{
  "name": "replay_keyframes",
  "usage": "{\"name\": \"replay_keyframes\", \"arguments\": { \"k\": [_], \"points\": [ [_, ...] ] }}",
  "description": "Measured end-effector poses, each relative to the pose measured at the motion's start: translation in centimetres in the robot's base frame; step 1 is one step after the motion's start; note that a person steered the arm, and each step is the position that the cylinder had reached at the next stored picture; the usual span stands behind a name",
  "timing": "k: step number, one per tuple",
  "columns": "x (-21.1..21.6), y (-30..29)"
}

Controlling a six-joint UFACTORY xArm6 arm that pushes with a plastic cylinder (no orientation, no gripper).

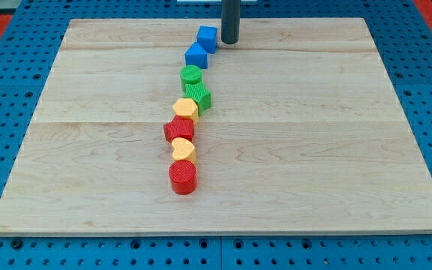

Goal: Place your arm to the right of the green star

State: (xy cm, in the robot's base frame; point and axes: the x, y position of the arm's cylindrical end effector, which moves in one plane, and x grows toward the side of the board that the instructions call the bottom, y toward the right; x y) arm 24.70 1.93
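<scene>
The green star point(199, 97) lies on the wooden board point(313, 150), in a line of blocks that runs down the middle. My tip point(230, 42) is near the view's top, just right of the blue cube point(208, 37), up and to the right of the green star and well apart from it. A green cylinder point(191, 75) touches the star from above. A yellow hexagon block point(185, 109) touches it from below left.
A second blue block point(196, 55) lies below the blue cube. Below the yellow hexagon come a red star point(179, 131), a small yellow block point(183, 149) and a red cylinder point(183, 178). Blue pegboard point(21, 45) surrounds the board.
</scene>
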Motion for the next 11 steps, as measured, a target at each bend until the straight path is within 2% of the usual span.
{"name": "replay_keyframes", "arguments": {
  "k": [2,3,4,11],
  "points": [
    [-0.4,-1.8],
    [0.1,-0.5],
    [3.3,2.0],
    [14.6,0.7]
  ]
}}
